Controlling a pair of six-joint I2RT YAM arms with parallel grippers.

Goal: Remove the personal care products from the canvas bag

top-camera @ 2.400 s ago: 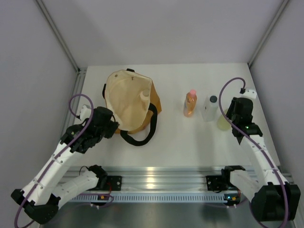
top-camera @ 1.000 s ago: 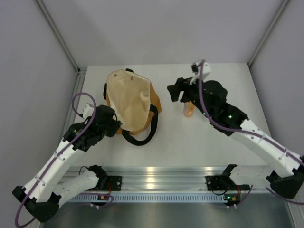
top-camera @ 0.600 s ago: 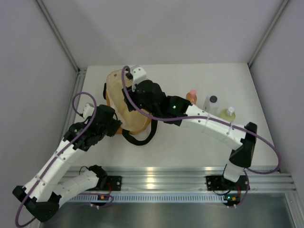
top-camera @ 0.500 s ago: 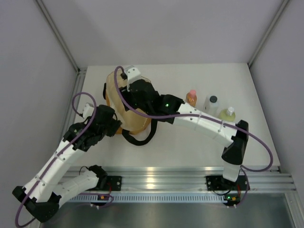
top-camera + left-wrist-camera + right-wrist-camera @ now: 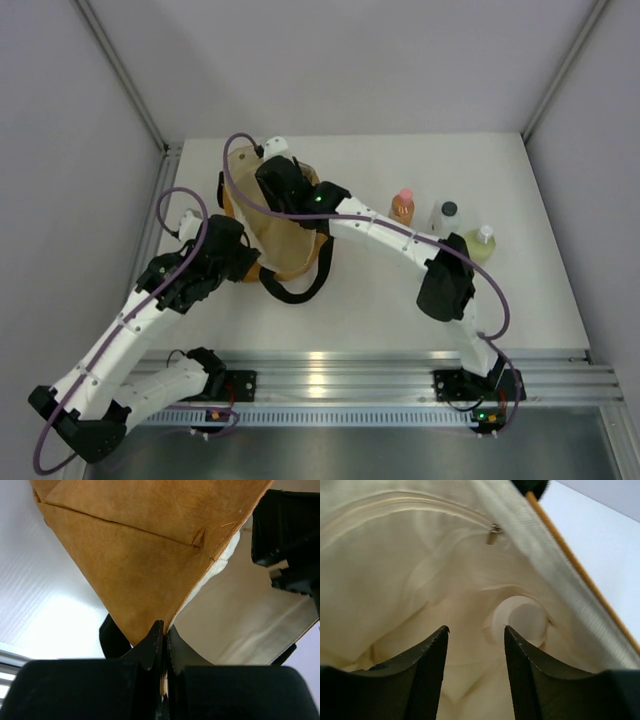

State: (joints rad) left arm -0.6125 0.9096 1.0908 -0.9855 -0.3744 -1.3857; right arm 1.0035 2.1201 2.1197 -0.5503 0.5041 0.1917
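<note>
**Left end effector (image 5: 162, 627) pins the canvas bag (image 5: 130, 555) open while the right end effector (image 5: 476, 630) reaches in for the one product not yet out.**

The left one is clamped flat on the bag's rim at its 7 o'clock side, probably to keep the mouth spread. The right one, fingers partly apart and empty, hangs inside the lining with the cream jar (image 5: 520, 621) just beyond at 2 o'clock. The amber bottle (image 5: 402, 207), whitish bottle (image 5: 445, 218) and yellow-green bottle (image 5: 482, 241) stand on the desk (image 5: 380, 300) at the bag's 3 o'clock. From above, the right arm hides the jar and part of the bag's mouth, and lining folds cover the jar's base.
</note>
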